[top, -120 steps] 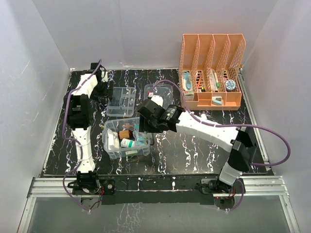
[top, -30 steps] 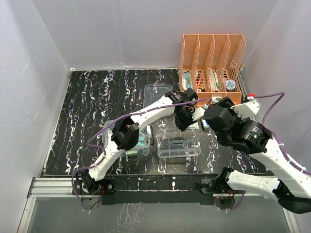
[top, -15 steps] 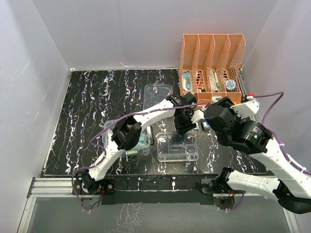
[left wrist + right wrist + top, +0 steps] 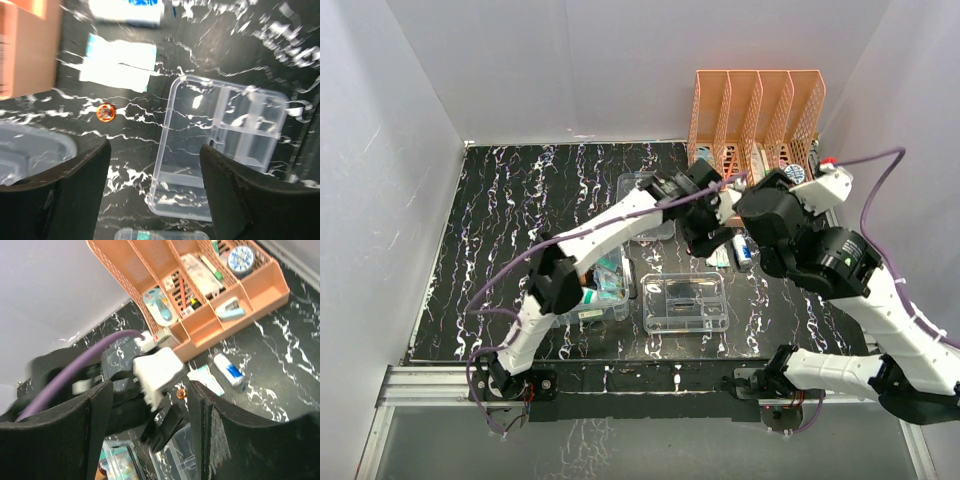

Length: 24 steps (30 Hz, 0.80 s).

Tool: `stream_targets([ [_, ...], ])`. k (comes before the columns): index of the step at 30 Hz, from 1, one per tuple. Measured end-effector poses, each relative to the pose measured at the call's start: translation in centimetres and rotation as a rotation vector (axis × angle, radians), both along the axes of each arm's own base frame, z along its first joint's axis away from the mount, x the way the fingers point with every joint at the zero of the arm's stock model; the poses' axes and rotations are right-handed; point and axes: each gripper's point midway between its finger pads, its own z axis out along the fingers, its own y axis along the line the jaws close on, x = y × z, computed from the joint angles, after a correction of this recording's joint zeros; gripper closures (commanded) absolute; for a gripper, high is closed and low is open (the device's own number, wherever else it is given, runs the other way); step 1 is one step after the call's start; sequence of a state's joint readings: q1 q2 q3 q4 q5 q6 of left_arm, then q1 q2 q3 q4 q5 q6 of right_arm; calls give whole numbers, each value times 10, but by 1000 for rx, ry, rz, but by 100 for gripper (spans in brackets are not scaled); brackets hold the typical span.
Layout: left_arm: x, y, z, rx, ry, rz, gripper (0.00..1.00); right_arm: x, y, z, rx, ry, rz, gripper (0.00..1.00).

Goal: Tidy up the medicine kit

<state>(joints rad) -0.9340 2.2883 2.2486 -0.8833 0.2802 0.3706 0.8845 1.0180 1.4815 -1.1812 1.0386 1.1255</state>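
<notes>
While the divided tray [image 4: 685,302] sits empty on the desk, right of the part-filled deep box [image 4: 605,312], left gripper [image 4: 155,160] and right gripper [image 4: 147,430] both hang released, holding nothing. Loose packets [image 4: 120,62] lie unsorted; lid [image 4: 636,186] off. Roughly midway.

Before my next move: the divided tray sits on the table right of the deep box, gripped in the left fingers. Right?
Not gripped. The left wrist view shows the left fingers open and empty above the divided tray; the rest holds.
</notes>
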Motion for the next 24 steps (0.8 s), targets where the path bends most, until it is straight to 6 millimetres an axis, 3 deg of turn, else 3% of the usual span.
stream_targets([
  [4,2,18,102,-199,-66,89,24,23,12,44,-86,-49,13,40],
  [6,8,40,152,-299,-99,148,22,40,15,66,-128,-67,16,38],
  [9,30,94,220,-432,-170,277,19,74,13,97,-169,-91,11,35],
  [11,46,134,246,-476,-217,372,17,102,11,115,-197,-97,22,34],
  [13,57,166,256,-486,-242,450,13,134,11,130,-218,-107,46,34],
  [15,62,192,255,-478,-249,511,7,172,14,126,-243,-92,90,33],
  [17,62,210,248,-460,-241,556,2,208,18,95,-276,-20,152,32],
  [19,62,226,238,-435,-230,598,1,236,21,41,-307,108,221,31],
  [20,62,233,233,-422,-227,620,1,245,21,-1,-324,210,263,31],
  [22,59,248,224,-398,-226,660,1,242,17,-70,-350,384,317,30],
  [24,57,261,219,-381,-231,693,1,224,12,-133,-371,551,373,28],
])
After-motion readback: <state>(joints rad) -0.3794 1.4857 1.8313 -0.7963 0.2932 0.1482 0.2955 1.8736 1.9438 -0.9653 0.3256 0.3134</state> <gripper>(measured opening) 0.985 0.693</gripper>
